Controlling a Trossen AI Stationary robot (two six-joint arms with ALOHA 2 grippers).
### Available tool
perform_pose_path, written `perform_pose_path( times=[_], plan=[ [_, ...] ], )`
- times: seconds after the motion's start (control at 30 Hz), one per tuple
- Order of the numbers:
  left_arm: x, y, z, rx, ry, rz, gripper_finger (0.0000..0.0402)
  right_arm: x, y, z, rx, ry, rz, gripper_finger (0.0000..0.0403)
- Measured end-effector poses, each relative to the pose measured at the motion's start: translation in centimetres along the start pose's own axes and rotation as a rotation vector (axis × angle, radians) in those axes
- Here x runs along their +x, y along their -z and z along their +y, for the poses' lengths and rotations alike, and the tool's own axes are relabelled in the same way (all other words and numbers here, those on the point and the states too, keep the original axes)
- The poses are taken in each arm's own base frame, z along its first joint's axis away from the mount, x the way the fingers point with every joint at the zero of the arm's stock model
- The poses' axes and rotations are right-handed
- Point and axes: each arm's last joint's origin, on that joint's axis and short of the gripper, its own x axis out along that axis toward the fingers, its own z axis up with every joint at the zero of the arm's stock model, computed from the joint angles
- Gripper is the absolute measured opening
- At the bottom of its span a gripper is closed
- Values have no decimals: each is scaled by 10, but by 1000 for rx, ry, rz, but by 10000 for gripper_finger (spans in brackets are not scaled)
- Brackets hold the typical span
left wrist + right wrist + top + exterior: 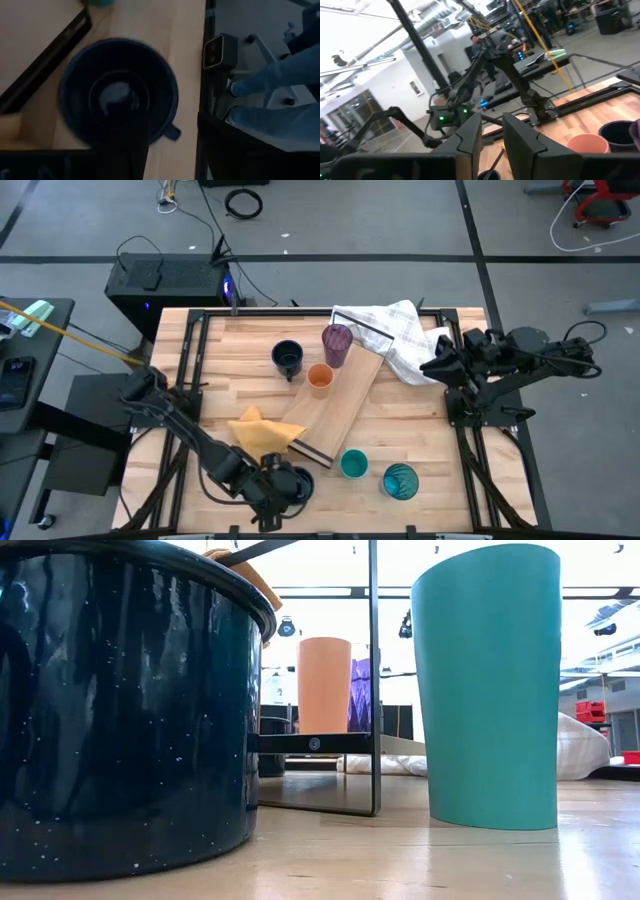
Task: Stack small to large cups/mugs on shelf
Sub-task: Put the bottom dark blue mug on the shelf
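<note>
A dark navy mug (297, 482) (120, 710) stands on its base at the table's near edge, and my left gripper (280, 485) is directly above it. The shelf (345, 395), a light-wood plank, lies diagonally on the table. On it stand the orange cup (320, 378) and the purple tumbler (337, 345). A second navy mug (288, 358) sits on the table left of the shelf. The small teal cup (353, 464) (490, 690) and the patterned teal-blue tumbler (400, 480) stand near the near edge. My right gripper (428, 366) (492, 130) is raised at the right side, open by a narrow gap and empty. My left gripper comes down from above onto the navy mug's rim (107, 142), close to the side where the handle (172, 132) sticks out. Its dark fingers (125, 157) cover that stretch of rim, so the kind of hold is hidden. The mug stands upright with its base on the table.
A yellow cloth (262, 432) lies against the shelf's near end, and a white towel (400, 335) at its far end. A black frame (372, 680) stands on the table. A person's legs (270, 85) are just beyond the table's near edge.
</note>
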Motion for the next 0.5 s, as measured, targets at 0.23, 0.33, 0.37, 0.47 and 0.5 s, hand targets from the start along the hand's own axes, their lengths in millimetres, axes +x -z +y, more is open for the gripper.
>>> perform_pose_path(
  times=[0.23, 0.33, 0.37, 0.47, 0.5],
  plan=[
    [10, 0, 0, 126, 25, 30, 172, 0, 0, 0, 8, -10, 4, 87],
    [10, 1, 1, 103, 29, 51, 172, 0, 0, 0, 25, -9, 4, 87],
    [10, 1, 1, 93, 26, 53, 172, 0, 0, 0, 27, -9, 4, 87],
    [11, 3, 3, 86, 6, 74, 172, 0, 0, 0, 27, -7, 3, 87],
    [11, 4, 3, 94, 5, 76, 172, 0, 0, 0, 29, -7, 3, 87]
  ],
)
